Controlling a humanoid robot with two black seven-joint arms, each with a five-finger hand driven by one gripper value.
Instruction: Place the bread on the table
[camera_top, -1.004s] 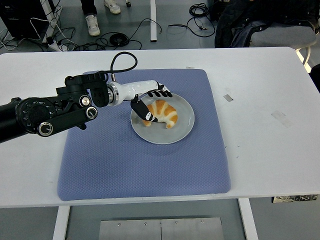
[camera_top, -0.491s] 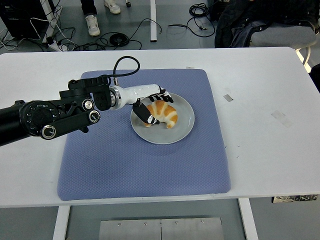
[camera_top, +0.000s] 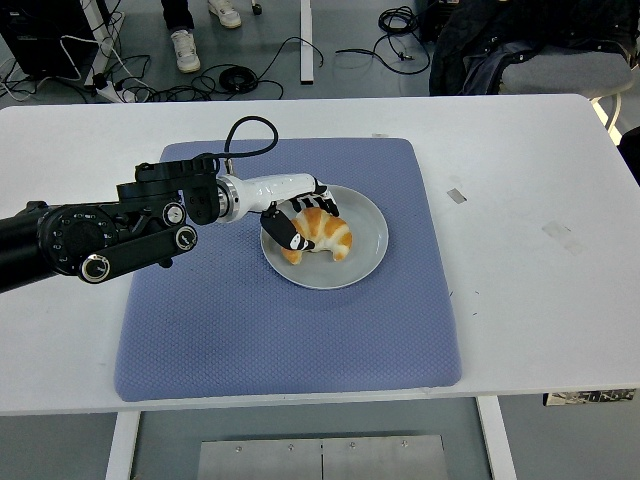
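The white tabletop (camera_top: 530, 160) carries a large blue mat (camera_top: 290, 330) that covers most of its middle, and on the mat's upper half sits a round grey plate (camera_top: 368, 255). The left arm (camera_top: 110, 232) reaches in from the left edge, low over the mat, and its robot hand (camera_top: 298, 215) is at the plate's left side with black fingers (camera_top: 322, 204) curled over the top of the bread (camera_top: 325, 235) and the thumb pressed against its near left end, so the hand looks closed in a pinch on the bread. The bread, a golden croissant, lies on the plate, a little left of its centre, and whether it has left the plate's surface cannot be told from this view. The right arm does not show. The step in hand appears to be securing the grasp before lifting. To do it well, the grip should be firm enough to hold but light, since soft flaky bread would likely crush or tear under hard pressure. The lift should go straight up until the bread clears the plate's raised rim, to avoid dragging the plate across the mat. After that, a bare stretch of tabletop lies to the right of the mat, and the set-down should be low and gentle before the fingers let go.
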